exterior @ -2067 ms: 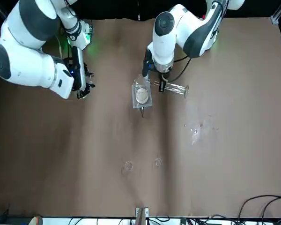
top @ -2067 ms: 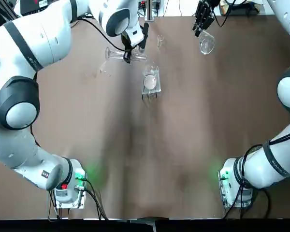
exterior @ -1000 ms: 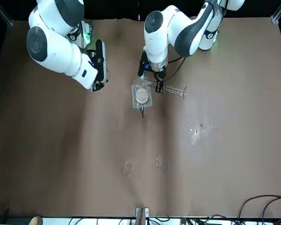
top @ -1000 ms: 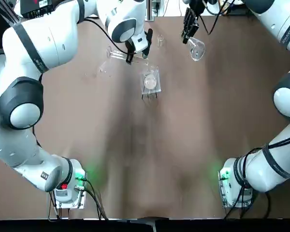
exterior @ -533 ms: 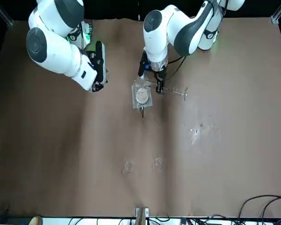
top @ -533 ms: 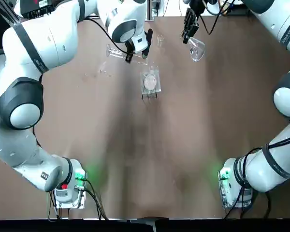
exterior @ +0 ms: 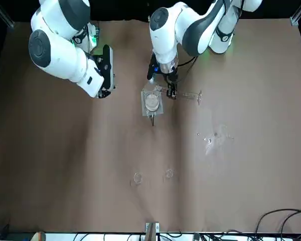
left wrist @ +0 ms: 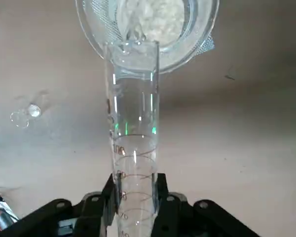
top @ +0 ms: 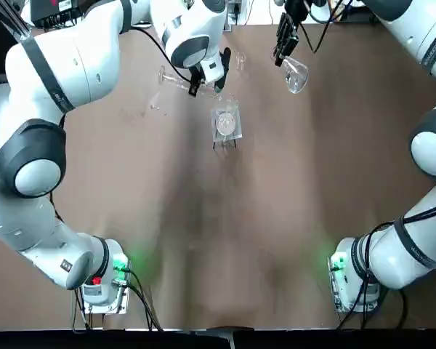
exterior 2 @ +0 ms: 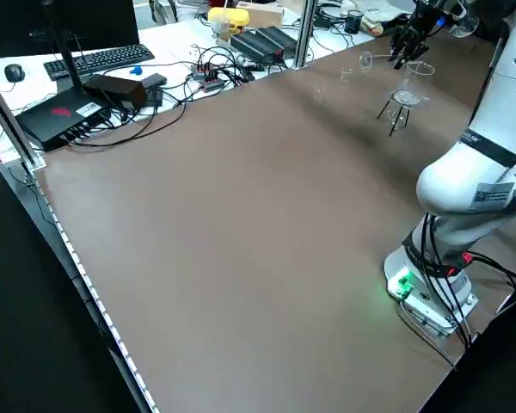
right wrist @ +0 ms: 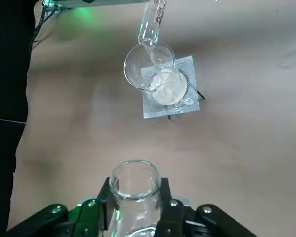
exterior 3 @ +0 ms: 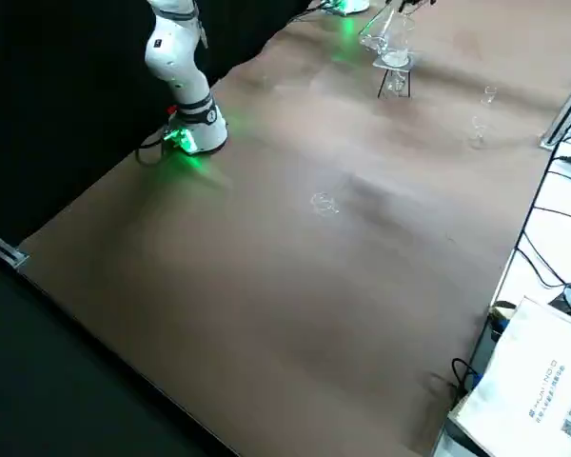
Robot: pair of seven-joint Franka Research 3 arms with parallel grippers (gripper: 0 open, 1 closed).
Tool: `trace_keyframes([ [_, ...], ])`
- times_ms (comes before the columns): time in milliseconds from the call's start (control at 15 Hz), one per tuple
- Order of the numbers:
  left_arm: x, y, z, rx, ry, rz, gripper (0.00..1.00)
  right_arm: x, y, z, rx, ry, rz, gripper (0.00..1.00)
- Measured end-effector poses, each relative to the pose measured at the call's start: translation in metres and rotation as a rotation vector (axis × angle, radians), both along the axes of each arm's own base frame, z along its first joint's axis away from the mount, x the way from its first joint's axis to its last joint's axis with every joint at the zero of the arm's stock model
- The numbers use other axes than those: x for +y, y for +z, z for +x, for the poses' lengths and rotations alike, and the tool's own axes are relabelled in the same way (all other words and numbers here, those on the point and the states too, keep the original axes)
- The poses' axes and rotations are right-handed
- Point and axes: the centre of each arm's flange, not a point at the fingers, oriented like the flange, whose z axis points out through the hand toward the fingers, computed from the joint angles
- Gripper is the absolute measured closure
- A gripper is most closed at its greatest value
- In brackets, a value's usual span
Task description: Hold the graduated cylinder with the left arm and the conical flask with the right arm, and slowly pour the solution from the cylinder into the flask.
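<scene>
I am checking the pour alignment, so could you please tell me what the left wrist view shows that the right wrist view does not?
Only the left wrist view shows the left gripper shut on the graduated cylinder, plus tiny glass pieces on the table.

Only the right wrist view shows the conical flask in the right gripper, well apart from the cylinder, and the square mesh on its stand.

Both show the cylinder's mouth above the beaker.
</scene>
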Motion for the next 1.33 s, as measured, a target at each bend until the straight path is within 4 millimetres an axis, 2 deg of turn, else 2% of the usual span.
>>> trace_keyframes([
  [533, -0.002, 0.001, -0.005, -0.026, -0.007, 0.037, 0.66, 0.034, -0.001, -0.021, -0.010, 0.040, -0.047, 0.61],
  [1200, -0.003, 0.005, -0.005, -0.027, -0.003, 0.044, 0.66, 0.040, -0.001, -0.025, -0.013, 0.036, -0.059, 0.61],
  [1333, -0.003, 0.010, -0.004, -0.030, 0.000, 0.043, 0.66, 0.049, -0.002, -0.031, -0.021, 0.018, -0.102, 0.61],
])
